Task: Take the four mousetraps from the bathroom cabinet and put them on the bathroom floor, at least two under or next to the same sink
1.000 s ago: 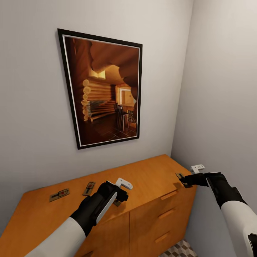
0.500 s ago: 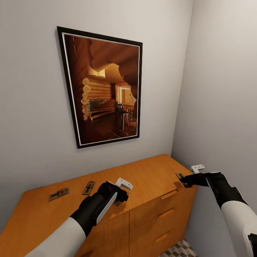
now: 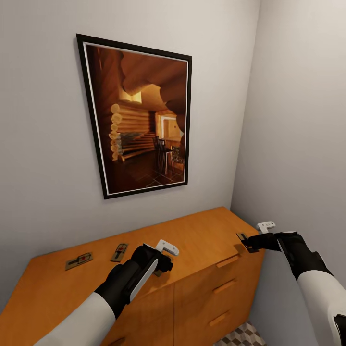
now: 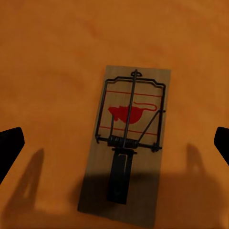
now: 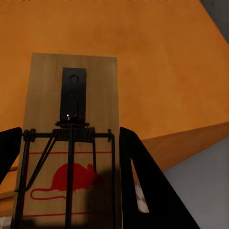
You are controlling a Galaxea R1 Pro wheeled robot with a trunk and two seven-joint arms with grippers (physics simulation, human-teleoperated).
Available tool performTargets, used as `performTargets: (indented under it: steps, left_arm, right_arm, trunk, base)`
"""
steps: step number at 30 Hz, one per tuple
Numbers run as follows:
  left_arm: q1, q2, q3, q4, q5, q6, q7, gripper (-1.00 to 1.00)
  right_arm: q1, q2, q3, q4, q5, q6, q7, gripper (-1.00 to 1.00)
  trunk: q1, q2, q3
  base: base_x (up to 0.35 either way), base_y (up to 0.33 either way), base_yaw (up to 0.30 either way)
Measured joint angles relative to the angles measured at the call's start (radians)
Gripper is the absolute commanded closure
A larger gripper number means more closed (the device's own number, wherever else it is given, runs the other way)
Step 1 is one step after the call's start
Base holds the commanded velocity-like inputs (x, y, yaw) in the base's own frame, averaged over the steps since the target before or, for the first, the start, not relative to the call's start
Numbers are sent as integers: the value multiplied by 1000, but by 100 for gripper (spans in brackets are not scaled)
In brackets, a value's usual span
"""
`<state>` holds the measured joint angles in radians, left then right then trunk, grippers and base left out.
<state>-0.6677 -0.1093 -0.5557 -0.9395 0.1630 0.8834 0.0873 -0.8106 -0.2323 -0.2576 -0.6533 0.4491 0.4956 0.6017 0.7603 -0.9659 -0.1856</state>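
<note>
The orange-brown cabinet (image 3: 202, 235) stands against the wall. Two mousetraps (image 3: 79, 261) (image 3: 119, 252) lie flat on its top at the left. My left gripper (image 3: 160, 269) hovers low over another mousetrap (image 4: 126, 143) near the front edge. It is open, its dark fingertips (image 4: 9, 145) wide on either side of the trap and apart from it. My right gripper (image 3: 248, 243) is at the cabinet's right end, just above the top. It is shut on a mousetrap (image 5: 71, 119) whose end pokes out past the fingers (image 5: 138, 176).
A large framed picture (image 3: 139, 120) hangs on the wall above the cabinet. The grey side wall (image 3: 298, 144) runs close along the right arm. Drawer handles (image 3: 226, 263) line the cabinet front. A patch of patterned floor (image 3: 242, 336) shows below.
</note>
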Motion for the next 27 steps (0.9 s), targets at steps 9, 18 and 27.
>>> performTargets:
  steps: [9, 18, 27]
  left_arm:
    - [0, -1, 0, 0, 0, 1, 0, -100]
    - [0, -2, -1, 0, 0, 1, -1, -100]
    - [0, -2, -1, 0, 0, 1, -1, -100]
  right_arm:
    - [0, 0, 1, 1, 0, -1, 1, 100]
    - [0, 0, 1, 0, 0, -1, 1, 100]
    - [0, 0, 2, 0, 0, -1, 1, 100]
  trunk:
    - [11, -21, -9]
    - [15, -28, -12]
    - [31, -56, -25]
  base:
    - [0, 0, 0]
    - [0, 0, 0]
    - [0, 0, 0]
